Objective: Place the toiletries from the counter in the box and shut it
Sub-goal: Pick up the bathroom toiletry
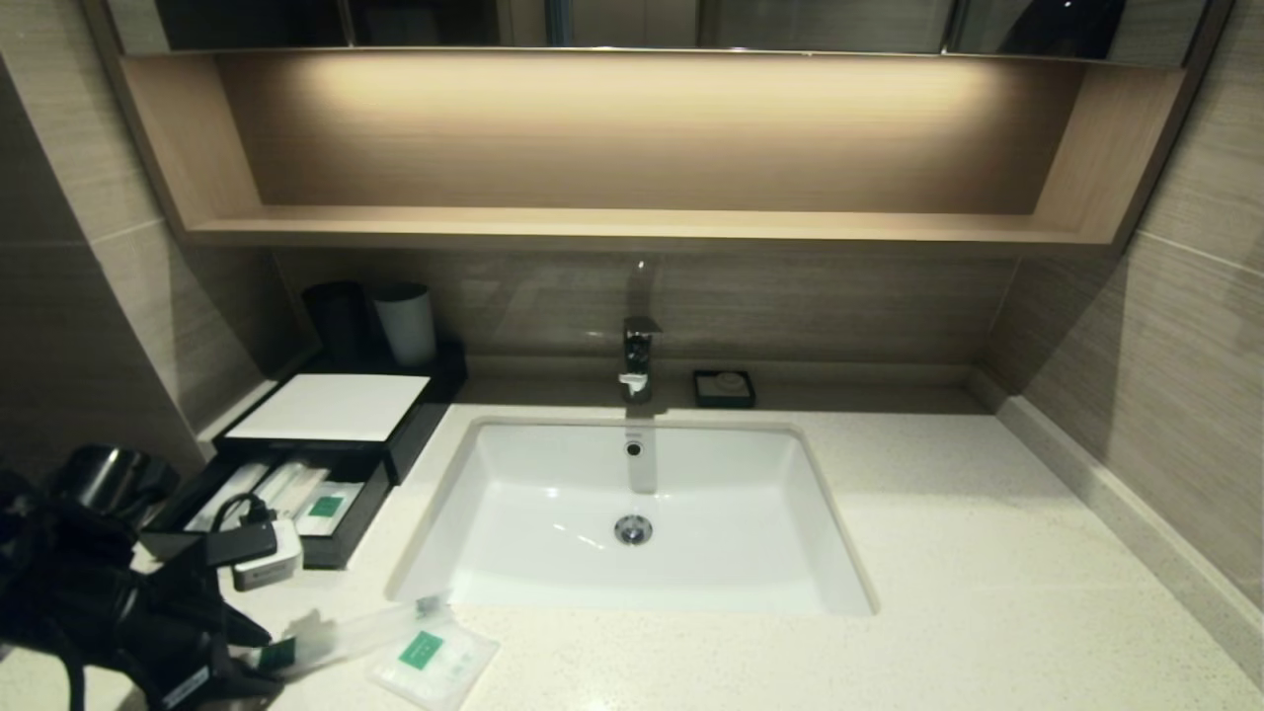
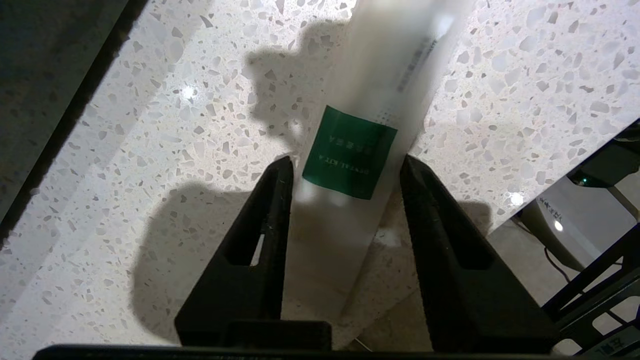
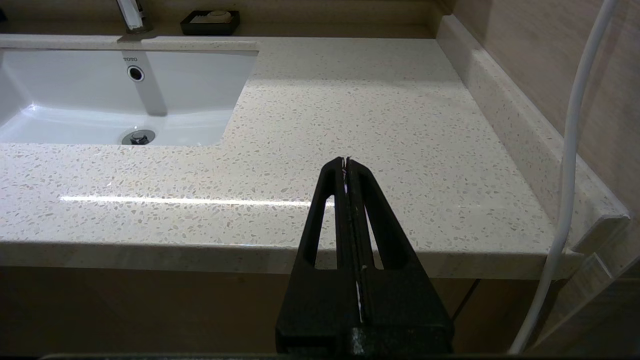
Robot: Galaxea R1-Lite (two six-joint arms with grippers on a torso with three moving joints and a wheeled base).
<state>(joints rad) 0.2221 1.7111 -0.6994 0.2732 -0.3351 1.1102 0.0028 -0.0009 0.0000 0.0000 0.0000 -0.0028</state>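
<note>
The long thin packet [image 1: 365, 624] lies on the counter [image 1: 938, 553] near its front left edge. My left gripper [image 1: 265, 654] is open, and the packet's labelled end [image 2: 350, 152] lies between the fingers [image 2: 270, 210]. One finger is at the packet's one edge and the other is at its other edge. The flat squarish packet [image 1: 433, 660] lies just beside the long one. The black box [image 1: 331, 407] stands at the back left, its drawer [image 1: 341, 538] pulled out with packets in it. My right gripper [image 3: 346, 161] is shut and empty at the counter's front right edge.
The white sink [image 1: 553, 474] is set in the middle, with a tap [image 1: 637, 360] and a small dark soap dish [image 1: 724, 388] behind it. A black cup [image 1: 336, 321] and a white cup [image 1: 407, 324] stand behind the box. A white cable [image 3: 575, 150] hangs by the right wall.
</note>
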